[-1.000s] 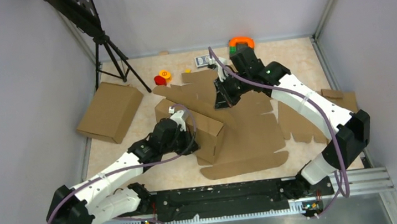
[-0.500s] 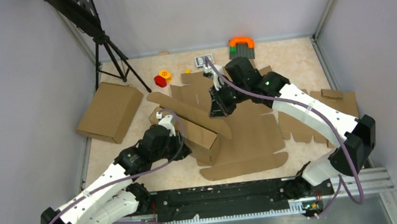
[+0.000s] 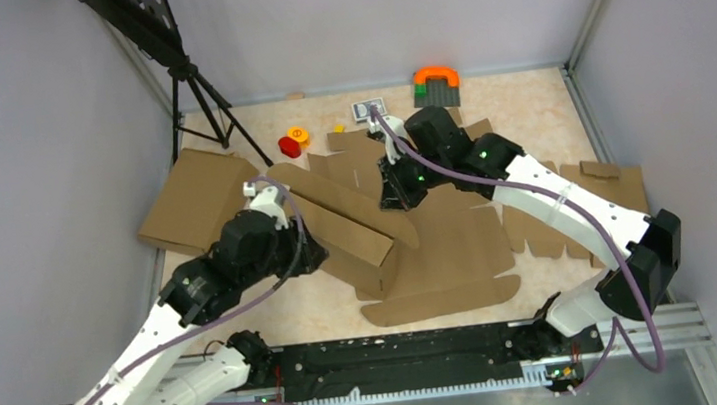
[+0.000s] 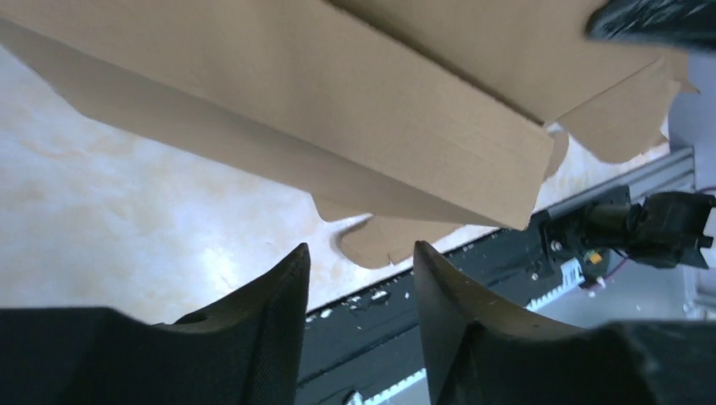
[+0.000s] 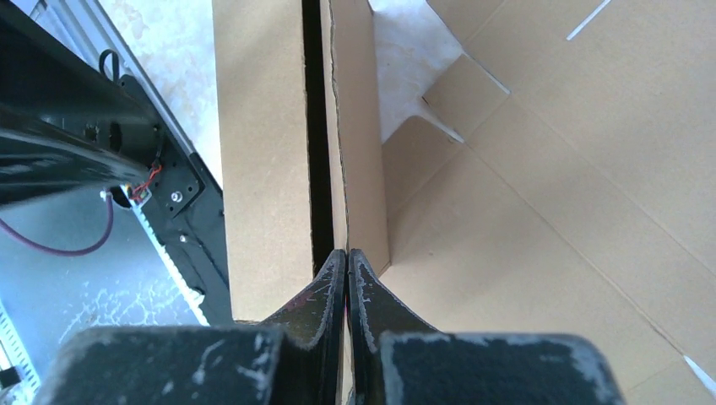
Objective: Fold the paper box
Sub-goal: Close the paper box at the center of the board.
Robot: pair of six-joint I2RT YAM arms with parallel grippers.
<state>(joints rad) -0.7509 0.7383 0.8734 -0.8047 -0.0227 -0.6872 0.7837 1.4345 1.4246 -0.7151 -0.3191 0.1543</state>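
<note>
Left wrist view: left end effector (image 4: 360, 250) open beside paper box (image 4: 338, 126); right wrist view: right end effector (image 5: 347, 255) closed, tips against its raised flap.

The beige tabletop (image 3: 526, 114) is carrying the paper box (image 3: 449, 243), with a plain cardboard slab (image 3: 199, 201) lying left of the box and a flat cut sheet (image 3: 577, 210) lying right of it. Beyond the box a red puck (image 3: 289, 146), a small card (image 3: 368, 109) and an orange-and-green block (image 3: 436, 84) are sitting.

Left of the paper box (image 3: 445, 246), a cardboard slab (image 3: 189, 205); behind it, a tripod (image 3: 184, 72).
</note>
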